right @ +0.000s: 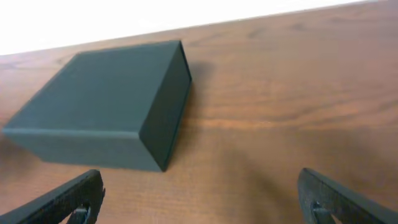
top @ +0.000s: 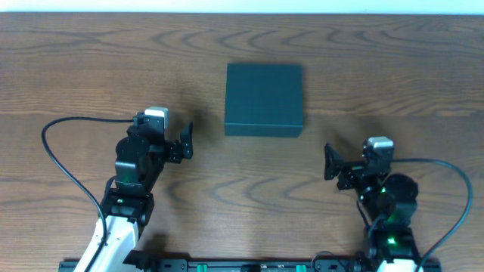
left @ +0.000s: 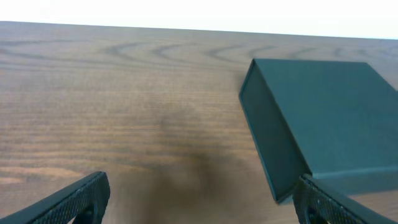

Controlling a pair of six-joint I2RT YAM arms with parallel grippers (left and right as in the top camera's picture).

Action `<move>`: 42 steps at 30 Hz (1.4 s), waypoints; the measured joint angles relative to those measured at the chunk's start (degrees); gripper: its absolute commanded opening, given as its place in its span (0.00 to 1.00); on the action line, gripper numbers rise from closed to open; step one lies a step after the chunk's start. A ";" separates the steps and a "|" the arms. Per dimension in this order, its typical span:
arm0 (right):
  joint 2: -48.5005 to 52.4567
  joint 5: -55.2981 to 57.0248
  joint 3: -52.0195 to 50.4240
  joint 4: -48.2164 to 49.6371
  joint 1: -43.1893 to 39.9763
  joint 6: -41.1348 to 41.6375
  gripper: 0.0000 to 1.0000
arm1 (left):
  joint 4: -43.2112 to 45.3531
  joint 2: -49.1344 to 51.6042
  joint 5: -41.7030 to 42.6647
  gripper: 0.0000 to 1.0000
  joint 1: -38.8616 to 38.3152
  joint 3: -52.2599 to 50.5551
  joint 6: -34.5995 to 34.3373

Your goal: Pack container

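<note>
Container [top: 265,100]: closed, lid flat, resting on table [top: 76,60], centre toward far edge, nothing touching it; hinge side cannot tell
Left gripper [top: 185,142]: spread wide, empty, near container's near-left corner, apart from it
Right gripper [top: 330,162]: likewise wide, empty, off near-right corner
No goods to pack in view
Risks, as judged: container probably light, could skid on smooth wood if lid pried one-handed; prying wrong edge could tip it; fingertip could crease matte lid

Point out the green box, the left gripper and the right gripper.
Green box [top: 265,97]: overhead view, middle of its closed lid.
Left gripper [top: 187,141]: overhead view, midway between its open fingertips.
Right gripper [top: 330,162]: overhead view, midway between its open fingertips.
</note>
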 measured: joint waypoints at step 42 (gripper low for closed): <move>-13.35 3.69 -6.25 -14.08 4.17 12.61 0.99 | -12.11 -6.32 -13.77 0.95 0.11 -17.22 -20.37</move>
